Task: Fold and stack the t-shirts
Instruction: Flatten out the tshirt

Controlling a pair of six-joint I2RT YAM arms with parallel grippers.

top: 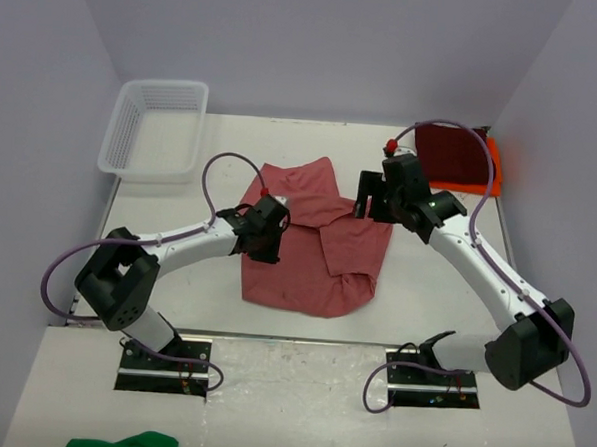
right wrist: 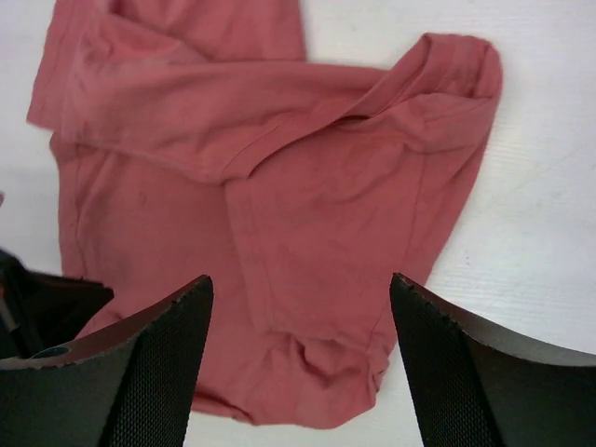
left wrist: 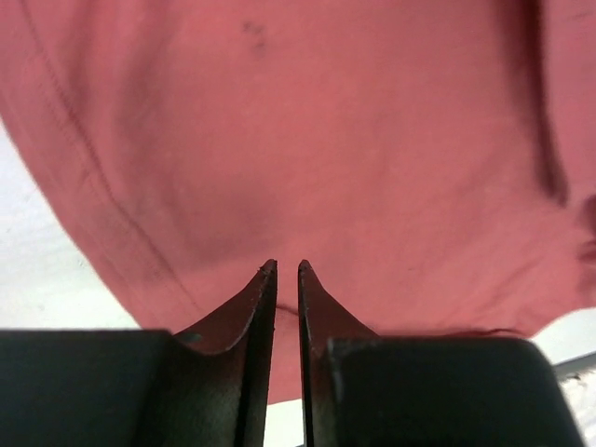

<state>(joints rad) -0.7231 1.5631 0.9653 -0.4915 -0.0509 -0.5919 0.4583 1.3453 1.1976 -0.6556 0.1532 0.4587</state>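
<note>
Right tool (right wrist: 301,279) spread wide above rose shirt (right wrist: 279,186).

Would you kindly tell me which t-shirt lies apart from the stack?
The faded brick-red cotton t-shirt, partly folded in the middle of the white table; the dark maroon t-shirt sits on the bright orange t-shirt in the far right corner.

Lab: white-walled table (top: 415,295), bolted arms (top: 187,243)

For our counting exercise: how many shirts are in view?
3. A rose shirt lies mid-table; a maroon shirt sits on an orange shirt at the far right. Others may be hidden beneath. The green cloth is unclear.
</note>
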